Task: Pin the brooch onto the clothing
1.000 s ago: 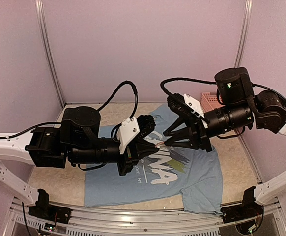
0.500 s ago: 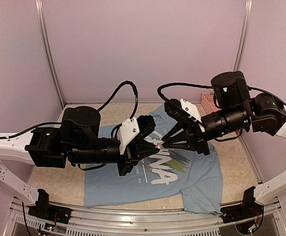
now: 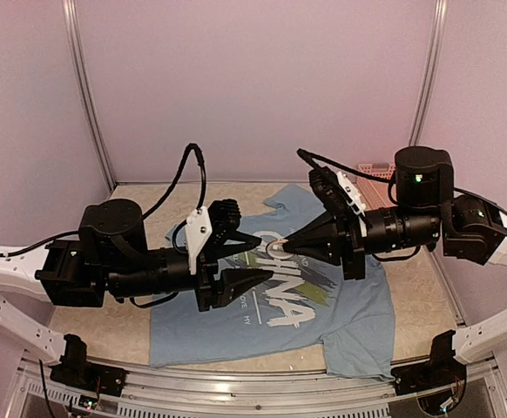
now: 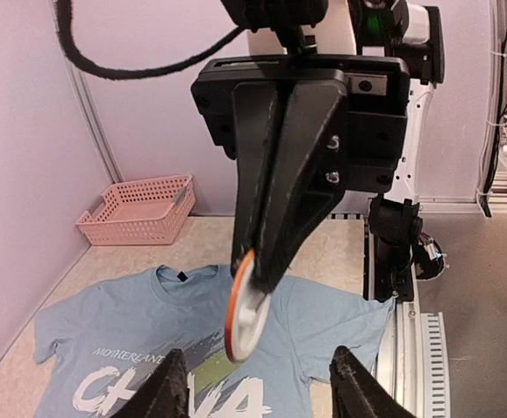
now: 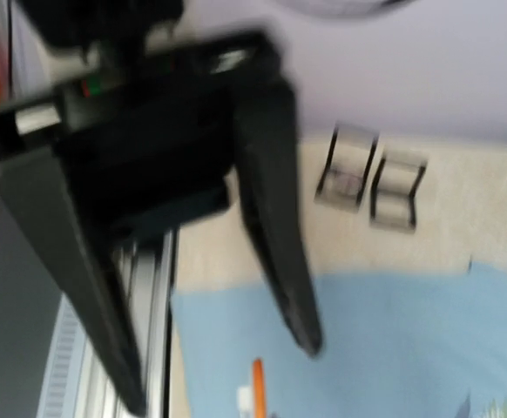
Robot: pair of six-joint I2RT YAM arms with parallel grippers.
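My right gripper (image 3: 285, 248) is pinched tight on the brooch (image 4: 246, 315). The brooch is a little round disc, white with an orange rim. I hold it by its top, so it hangs on its edge under my fingertips. It is up in the air and does not touch the clothing (image 3: 345, 318). The clothing is a light blue T-shirt with big white letters. It lies flat on the tabletop (image 3: 127, 322) under both my grippers, with its neck hole toward the right wall. My left gripper (image 3: 264, 259) is partly open and holds nothing. It points at the brooch from the other side, near it but apart from it. From my left wrist, the brooch sits in the middle between my two left fingers, farther out than their tips. I think the way to go is down, because the chest letters look to be right below the brooch. My right arm has the brooch, so it is the nearer one. A pink basket (image 4: 140, 209) stands in the far corner, just past the shirt. I see nothing in it from here.
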